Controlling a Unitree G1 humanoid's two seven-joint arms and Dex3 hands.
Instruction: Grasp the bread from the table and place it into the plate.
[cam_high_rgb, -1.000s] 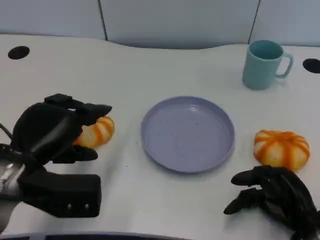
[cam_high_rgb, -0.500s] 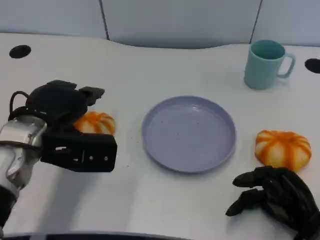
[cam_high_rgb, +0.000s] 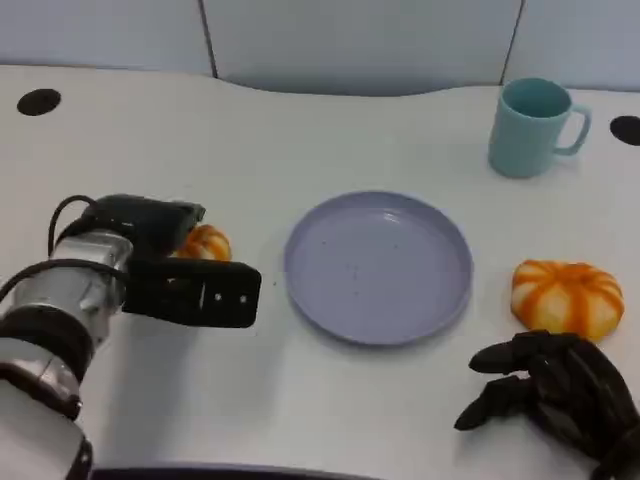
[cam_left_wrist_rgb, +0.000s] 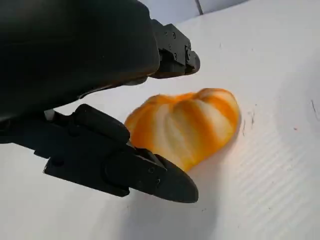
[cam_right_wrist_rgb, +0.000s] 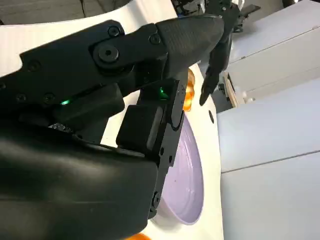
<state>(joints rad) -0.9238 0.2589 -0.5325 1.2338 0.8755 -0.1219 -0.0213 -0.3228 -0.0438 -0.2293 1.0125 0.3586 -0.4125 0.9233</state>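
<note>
The bread (cam_left_wrist_rgb: 185, 125), a round orange-and-white striped bun lying on the worktop (cam_high_rgb: 300, 130) just left of the plate (cam_high_rgb: 377, 265), looks light, soft and easily crushed, so I would take it gently across its sides. The left hand (cam_left_wrist_rgb: 100, 100) brackets it, fingers apart above and below, not clamped. The right hand (cam_high_rgb: 550, 395) rests half-curled and empty near a second bun (cam_high_rgb: 565, 297).
</note>
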